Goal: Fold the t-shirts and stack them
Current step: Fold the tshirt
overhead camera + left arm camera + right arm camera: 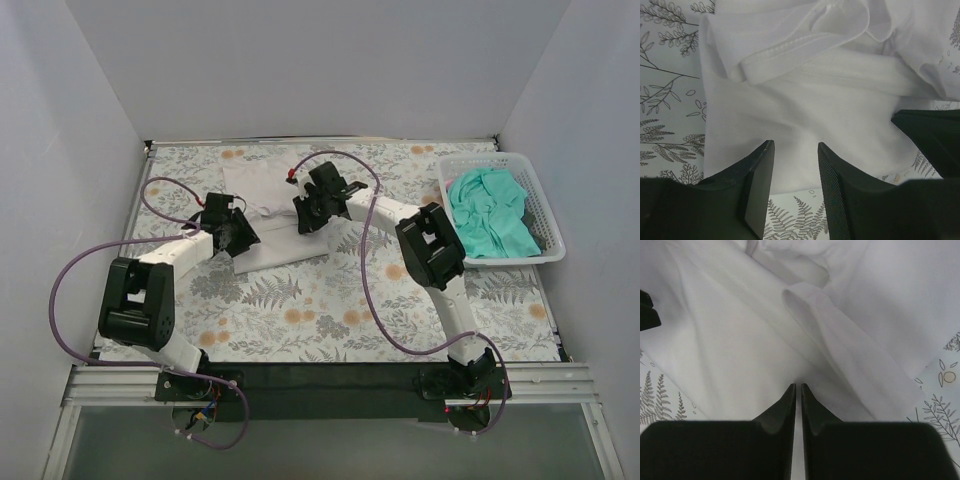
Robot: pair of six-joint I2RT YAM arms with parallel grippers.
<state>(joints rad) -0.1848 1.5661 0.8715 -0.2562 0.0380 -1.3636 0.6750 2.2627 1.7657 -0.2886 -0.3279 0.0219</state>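
Observation:
The white t-shirt (268,205) lies crumpled on the floral table, left of centre, and fills the left wrist view (805,110) and the right wrist view (740,340). My left gripper (234,236) (796,145) is open over the shirt's near edge, with only cloth and table showing between its fingers. My right gripper (305,214) (798,386) sits on the middle of the shirt, its jaws nearly shut over smooth white cloth. The teal-green t-shirt (490,212) lies bunched in the basket at the right.
The white lattice basket (480,157) stands at the table's back right corner. Purple cables loop from both arms over the table. White walls close in the table's left, back and right sides. The right gripper's black body (935,135) shows at the right edge of the left wrist view.

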